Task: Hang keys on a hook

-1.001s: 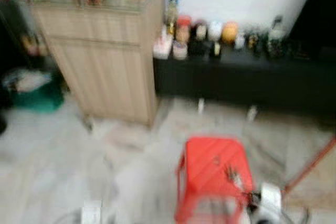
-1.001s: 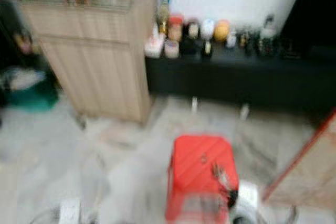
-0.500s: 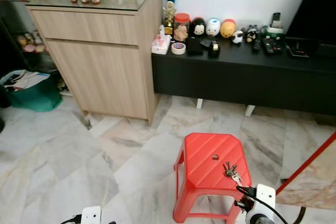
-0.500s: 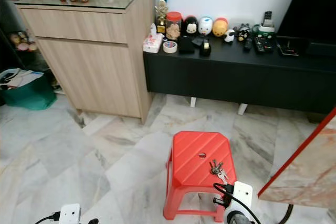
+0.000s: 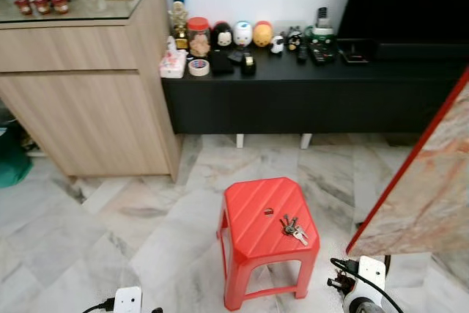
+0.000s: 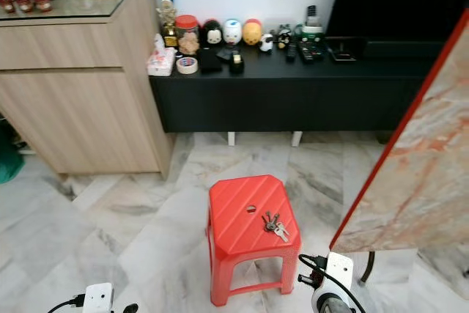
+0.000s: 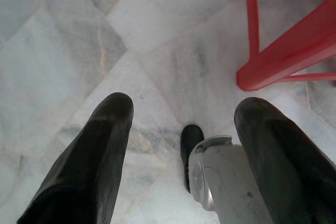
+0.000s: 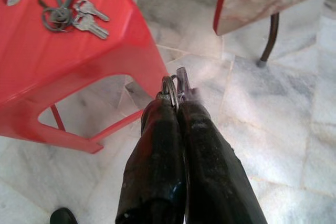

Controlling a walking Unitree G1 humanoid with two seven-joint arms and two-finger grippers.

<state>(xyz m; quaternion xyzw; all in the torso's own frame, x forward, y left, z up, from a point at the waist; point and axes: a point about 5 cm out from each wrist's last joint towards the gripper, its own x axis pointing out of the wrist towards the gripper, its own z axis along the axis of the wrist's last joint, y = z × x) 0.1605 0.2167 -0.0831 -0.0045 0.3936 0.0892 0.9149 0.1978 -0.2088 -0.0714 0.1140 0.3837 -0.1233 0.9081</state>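
though pinched at the jaws' tips, keys (image 8: 176, 83)

The stool (image 7: 294, 45) is cut by the picture's edge in the left wrist view, leaving just a leg and rails. The ring (image 8: 169, 88) pinched at the right gripper (image 8: 176, 109) tips is mostly hidden between the fingers; what hangs from it is probably a key, blurred. Both wrists (image 5: 360, 284) are cropped at the head views' lower edge.
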